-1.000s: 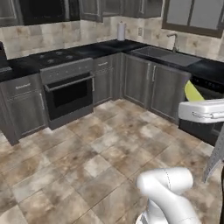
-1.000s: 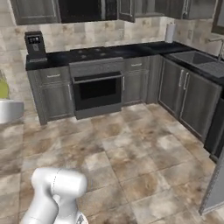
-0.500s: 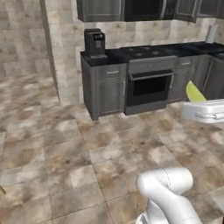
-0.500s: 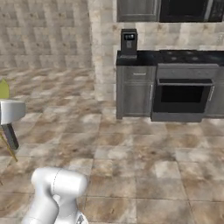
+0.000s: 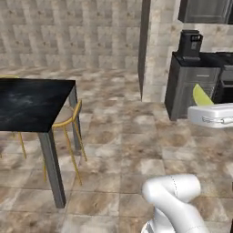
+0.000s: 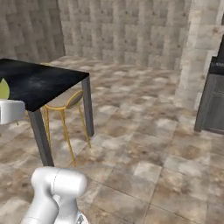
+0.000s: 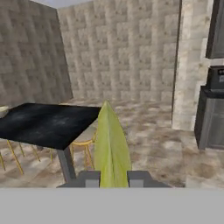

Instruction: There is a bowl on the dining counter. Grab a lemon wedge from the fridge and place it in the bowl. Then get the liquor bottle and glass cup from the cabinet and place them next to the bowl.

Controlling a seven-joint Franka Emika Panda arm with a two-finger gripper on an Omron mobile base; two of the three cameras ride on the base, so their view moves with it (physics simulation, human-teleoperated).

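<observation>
Between my fingers (image 7: 89, 178) sits one lemon wedge (image 7: 112, 146), my gripper (image 7: 113, 179) clamped on it. Ahead and left of the gripper stands one dining counter (image 7: 48, 124), with one yellow-legged stool (image 7: 83, 144) tucked under its near corner.

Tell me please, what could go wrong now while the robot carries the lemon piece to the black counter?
The gripper pinches only the bottom of the lemon wedge; most of it stands free above the fingers, so a jolt might make it slip. The stool stands at the dining counter corner, so the base might bump it.
</observation>
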